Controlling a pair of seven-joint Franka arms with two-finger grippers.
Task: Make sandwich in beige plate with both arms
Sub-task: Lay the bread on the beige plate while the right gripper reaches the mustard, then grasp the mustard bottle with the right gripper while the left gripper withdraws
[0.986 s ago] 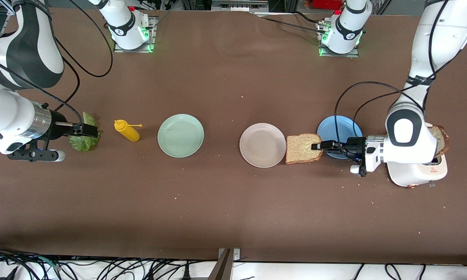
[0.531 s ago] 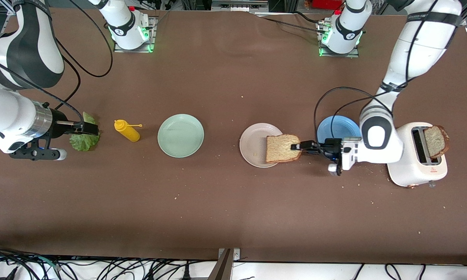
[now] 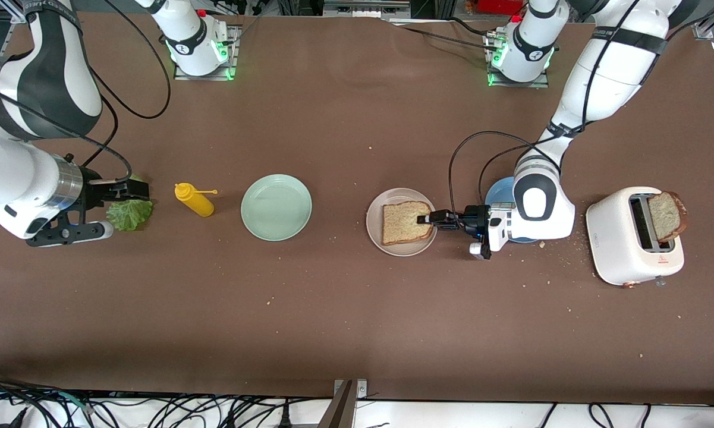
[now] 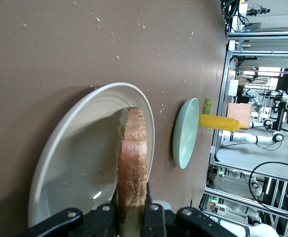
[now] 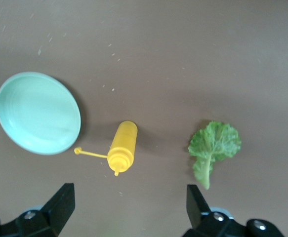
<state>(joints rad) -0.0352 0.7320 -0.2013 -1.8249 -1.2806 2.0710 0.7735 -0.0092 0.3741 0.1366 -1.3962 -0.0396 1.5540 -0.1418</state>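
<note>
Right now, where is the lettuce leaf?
The lettuce leaf lies flat on the table at the right arm's end, beside the yellow squeeze bottle, under the open right claw.

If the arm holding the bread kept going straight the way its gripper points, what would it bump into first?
Past the toast slice it grips over the beige plate, the left gripper points toward the mint-green plate; probably that, if it travels low enough.
</note>
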